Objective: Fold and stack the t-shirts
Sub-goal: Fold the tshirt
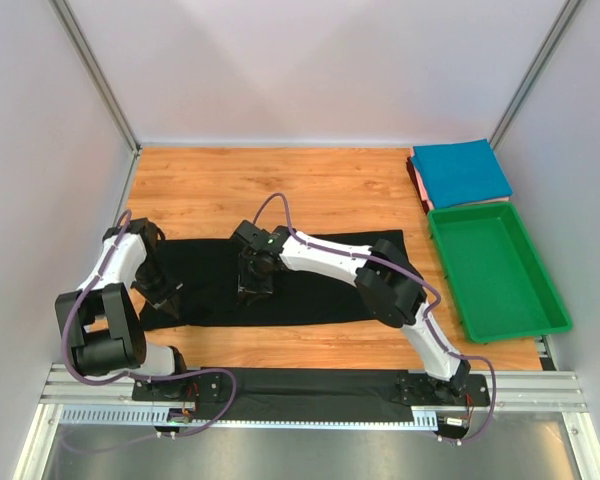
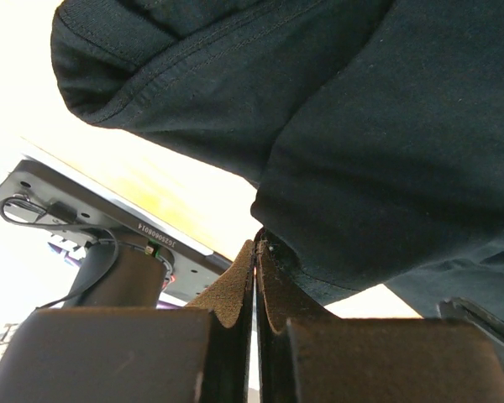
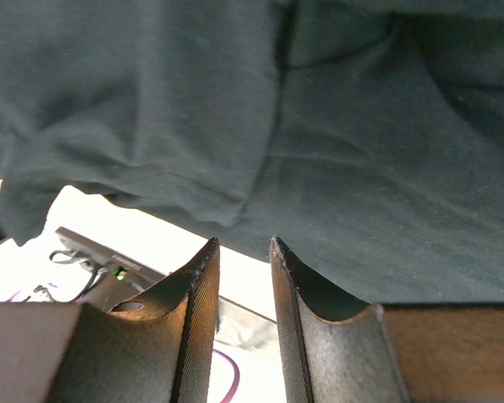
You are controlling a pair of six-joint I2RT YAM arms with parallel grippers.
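1. Four t-shirts in view. The black t-shirt (image 1: 320, 285) lies spread flat along the near part of the table (image 1: 210, 190), long side parallel to the near edge.
2. The teal t-shirt (image 1: 462, 172) is folded at the far right corner and sits on top of the pink and dark red t-shirts (image 1: 417, 183). Pink shows at its left side and along its near edge, with dark red at the left too.
3. The green tray (image 1: 495, 270) lies along the right edge, just nearer than that stack. It is apart from the black shirt.
4. The left gripper (image 1: 168, 295) is at the left end of the black shirt. In the left wrist view the left gripper (image 2: 256, 245) has its fingers (image 2: 231, 290) pressed together, with the hem of the black t-shirt (image 2: 361, 143) pinched at the tips. The cloth there is raised, and a sleeve opening shows at upper left.
5. The right gripper (image 1: 255, 285) points down onto the shirt left of its middle. In the right wrist view the right gripper (image 3: 244, 245) has its fingers (image 3: 203, 290) a narrow gap apart, with bright background visible between them. The black t-shirt (image 3: 319, 151) fills the view just past the tips. I can't tell whether any cloth is caught.
6. Both arms reach over the black shirt, and the stack is untouched.
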